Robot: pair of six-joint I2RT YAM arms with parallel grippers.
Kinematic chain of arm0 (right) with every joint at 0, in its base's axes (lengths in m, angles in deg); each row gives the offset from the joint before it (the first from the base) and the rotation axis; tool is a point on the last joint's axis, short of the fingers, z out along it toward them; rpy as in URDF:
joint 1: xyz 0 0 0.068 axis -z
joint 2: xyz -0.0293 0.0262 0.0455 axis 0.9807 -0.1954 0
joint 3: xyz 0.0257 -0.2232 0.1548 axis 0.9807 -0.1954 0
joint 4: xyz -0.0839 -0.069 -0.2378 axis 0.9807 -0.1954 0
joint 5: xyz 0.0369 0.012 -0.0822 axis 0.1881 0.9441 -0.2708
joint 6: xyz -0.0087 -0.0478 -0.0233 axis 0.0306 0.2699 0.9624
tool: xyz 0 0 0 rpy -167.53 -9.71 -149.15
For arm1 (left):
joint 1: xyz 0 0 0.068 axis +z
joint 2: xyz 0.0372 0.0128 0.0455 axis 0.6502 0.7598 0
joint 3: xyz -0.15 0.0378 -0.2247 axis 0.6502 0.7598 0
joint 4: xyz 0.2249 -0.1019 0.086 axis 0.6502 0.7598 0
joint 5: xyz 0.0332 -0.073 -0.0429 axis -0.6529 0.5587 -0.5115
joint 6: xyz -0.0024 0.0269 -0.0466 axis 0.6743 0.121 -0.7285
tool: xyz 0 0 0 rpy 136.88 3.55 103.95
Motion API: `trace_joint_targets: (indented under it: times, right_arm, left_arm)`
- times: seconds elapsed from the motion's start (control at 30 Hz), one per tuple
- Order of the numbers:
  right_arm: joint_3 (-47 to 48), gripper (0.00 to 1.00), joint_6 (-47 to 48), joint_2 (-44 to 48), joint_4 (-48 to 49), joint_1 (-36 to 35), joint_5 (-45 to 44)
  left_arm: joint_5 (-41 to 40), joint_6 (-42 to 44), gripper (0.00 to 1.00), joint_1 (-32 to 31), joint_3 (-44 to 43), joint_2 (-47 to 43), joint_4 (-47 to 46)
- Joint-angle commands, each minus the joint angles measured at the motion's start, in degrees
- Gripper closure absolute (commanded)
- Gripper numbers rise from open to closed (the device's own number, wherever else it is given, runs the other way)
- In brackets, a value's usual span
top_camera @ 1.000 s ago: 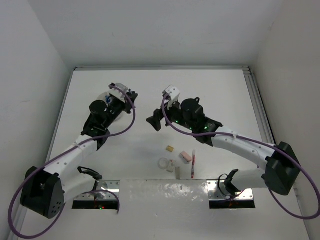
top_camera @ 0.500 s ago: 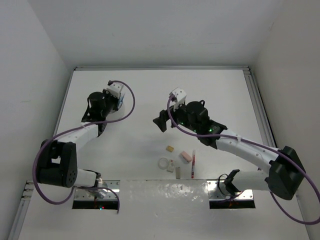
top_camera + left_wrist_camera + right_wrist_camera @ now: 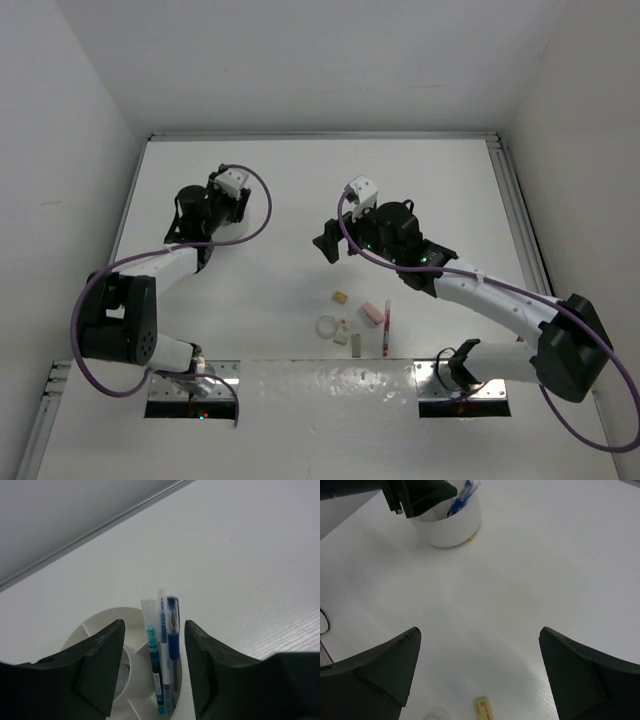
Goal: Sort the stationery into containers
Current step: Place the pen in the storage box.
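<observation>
The white divided tub (image 3: 97, 622) holds three blue pens (image 3: 172, 630) standing in one compartment. My left gripper (image 3: 154, 626) is open right above it, one jaw on each side of the pens, with gaps showing. In the top view my left gripper (image 3: 228, 200) hides the tub. My right gripper (image 3: 326, 245) is wide open and empty above bare table. The tub (image 3: 447, 527) lies ahead of it. Near the front lie a tan block (image 3: 340, 297), tape ring (image 3: 326, 326), pink eraser (image 3: 371, 313), white eraser (image 3: 343, 330) and red pen (image 3: 386, 333).
The tan block (image 3: 482, 710) shows at the bottom of the right wrist view, just below my open jaws. A raised rail (image 3: 510, 200) runs along the table's right edge. The back wall meets the table behind the tub.
My left arm has folded back, its elbow swinging to the right, and the gripper now covers the tub. My right gripper has shifted slightly right.
</observation>
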Motion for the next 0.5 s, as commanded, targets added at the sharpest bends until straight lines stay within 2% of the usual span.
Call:
trace_joint_targets:
  times: [0.0, 0.1, 0.2, 0.3, 0.33, 0.4, 0.47]
  right_arm:
    - [0.6, 0.01, 0.5, 2.3, -0.1, 0.1, -0.9]
    - [0.6, 0.01, 0.0, 3.6, -1.8, 0.2, -2.4]
    - [0.3, 0.01, -1.5, 5.4, -3.9, 0.2, -4.5]
    - [0.6, 0.01, -6.5, 7.2, -7.6, 0.9, -11.7]
    - [1.1, 0.01, -8.3, 7.3, -9.4, 1.4, -17.2]
    - [2.7, 0.01, -13.9, 7.5, -17.6, 3.9, -21.7]
    - [3.4, 0.10, -16.6, 8.0, -24.6, 5.6, -23.2]
  left_arm:
    - [0.3, -0.3, 0.49, 0.5, 0.7, -1.5, -1.9]
    - [-0.1, -1.0, 0.35, 0.5, 0.6, -3.1, -1.4]
    - [-0.2, -2.3, 0.29, 0.1, -1.7, -5.3, 1.2]
    - [-0.4, -6.0, 0.26, -1.0, -4.6, -8.5, 5.2]
    - [-0.7, -7.5, 0.26, -2.4, -5.9, -10.1, 6.0]
    - [-1.4, -9.3, 0.27, -5.2, -7.4, -11.7, 9.4]
    - [-1.8, -11.1, 0.30, -6.9, -8.8, -12.2, 14.7]
